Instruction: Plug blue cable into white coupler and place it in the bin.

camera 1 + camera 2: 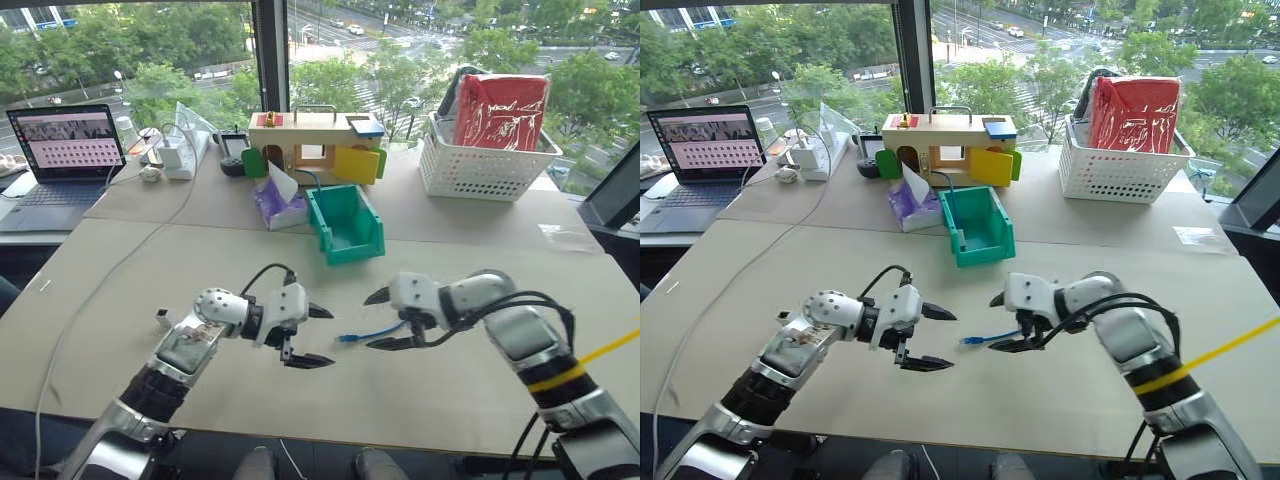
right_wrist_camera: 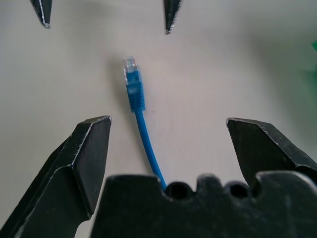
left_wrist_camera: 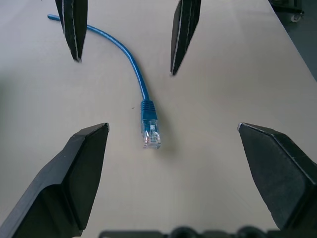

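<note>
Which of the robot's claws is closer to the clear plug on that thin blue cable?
Left. The open right gripper hangs just above the thin light-blue cable, with the clear plug lying just beyond its fingertips. The open left gripper faces the plug across a smaller gap.

Blue cable (image 1: 372, 332) lies on the table (image 1: 450, 390), between left gripper (image 1: 312, 336) and right gripper (image 1: 383, 320). Bin (image 1: 345, 224) sits behind them.

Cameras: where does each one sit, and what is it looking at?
Eye views: on the head, looking down over both arms, table and bin.
Left wrist view: along the open left gripper at the blue cable.
Right wrist view: along the open right gripper.
All share the cable.
</note>
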Controlling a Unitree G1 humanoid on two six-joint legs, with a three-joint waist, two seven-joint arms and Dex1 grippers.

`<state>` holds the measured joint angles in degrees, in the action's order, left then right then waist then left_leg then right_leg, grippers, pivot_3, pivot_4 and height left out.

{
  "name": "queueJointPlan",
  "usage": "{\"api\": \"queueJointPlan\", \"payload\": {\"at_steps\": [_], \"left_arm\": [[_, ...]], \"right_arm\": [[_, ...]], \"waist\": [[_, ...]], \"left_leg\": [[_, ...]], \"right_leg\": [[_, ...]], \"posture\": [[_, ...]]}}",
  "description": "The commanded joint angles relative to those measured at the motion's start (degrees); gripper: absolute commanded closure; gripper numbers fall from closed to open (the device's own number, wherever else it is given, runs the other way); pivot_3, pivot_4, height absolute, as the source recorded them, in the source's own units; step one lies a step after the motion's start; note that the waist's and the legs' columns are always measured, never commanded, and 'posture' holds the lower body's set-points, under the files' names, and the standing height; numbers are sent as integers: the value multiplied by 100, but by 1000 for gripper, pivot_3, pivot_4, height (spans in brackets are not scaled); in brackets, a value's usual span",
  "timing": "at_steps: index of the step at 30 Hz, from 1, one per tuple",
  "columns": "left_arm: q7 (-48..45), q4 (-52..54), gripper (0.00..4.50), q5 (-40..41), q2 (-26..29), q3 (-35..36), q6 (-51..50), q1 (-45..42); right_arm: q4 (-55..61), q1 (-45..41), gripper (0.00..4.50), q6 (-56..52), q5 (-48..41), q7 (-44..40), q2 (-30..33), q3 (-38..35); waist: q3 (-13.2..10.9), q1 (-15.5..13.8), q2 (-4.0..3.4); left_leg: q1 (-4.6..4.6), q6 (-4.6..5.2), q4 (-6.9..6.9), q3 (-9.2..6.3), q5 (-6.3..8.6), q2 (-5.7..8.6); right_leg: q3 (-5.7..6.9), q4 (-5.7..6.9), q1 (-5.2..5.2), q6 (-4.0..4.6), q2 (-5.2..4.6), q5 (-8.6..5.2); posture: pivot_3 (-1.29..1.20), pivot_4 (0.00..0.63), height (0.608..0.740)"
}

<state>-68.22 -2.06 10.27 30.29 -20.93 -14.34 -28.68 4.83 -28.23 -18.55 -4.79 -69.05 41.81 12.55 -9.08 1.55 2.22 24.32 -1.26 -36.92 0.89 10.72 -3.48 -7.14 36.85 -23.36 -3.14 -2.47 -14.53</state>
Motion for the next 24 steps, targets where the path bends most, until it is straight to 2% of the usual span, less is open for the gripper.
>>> {"api": "queueJointPlan", "payload": {"at_steps": [1, 7, 11, 16, 20, 24], "left_arm": [[77, -408, 0, -314, -166, -133, 385, -227], [163, -1199, 0, -377, -635, -123, 563, -335], [-2, -1415, 1068, -351, -746, -145, 594, -308], [-112, -1684, 2935, -639, -684, -307, 964, -328], [-107, -1753, 4311, -613, -695, -220, 1016, -430], [245, -1668, 4415, -353, -1036, 105, 1071, -614]], "right_arm": [[909, 421, 108, -694, -414, 286, 275, -672], [1510, 784, 108, -1687, -787, 643, 570, -1183], [1697, 852, 0, -2018, -964, 791, 731, -1348], [1959, 975, 0, -2795, -1449, 952, 863, -1703], [2437, 1249, 0, -4015, -2431, 1039, 882, -2648], [3077, 2072, 0, -5372, -3697, 1145, 555, -3645]], "waist": [[0, -9, 0], [0, 1, -1], [1, -7, -1], [1, -10, -1], [1, -43, -1], [1, -69, 0]], "left_leg": [[-2, 0, 0, -4, 0, 0], [-1, 0, -3, -6, 0, 4], [-1, 0, -5, -10, 0, 5], [-2, 0, -4, -11, 0, 5], [0, 0, -4, -14, 0, 6], [-1, 0, -4, -21, 0, 7]], "right_leg": [[2, 3, 0, 2, 2, -2], [1, 6, 1, 1, 0, -3], [3, 5, 4, 0, 0, -4], [3, 4, 7, -1, 0, -4], [4, 1, 9, -3, -1, -5], [8, 1, 14, -2, -1, -5]], "posture": [[0, 150, 740], [0, 150, 740], [0, 150, 740], [0, 150, 740], [0, 150, 740], [0, 150, 740]]}}
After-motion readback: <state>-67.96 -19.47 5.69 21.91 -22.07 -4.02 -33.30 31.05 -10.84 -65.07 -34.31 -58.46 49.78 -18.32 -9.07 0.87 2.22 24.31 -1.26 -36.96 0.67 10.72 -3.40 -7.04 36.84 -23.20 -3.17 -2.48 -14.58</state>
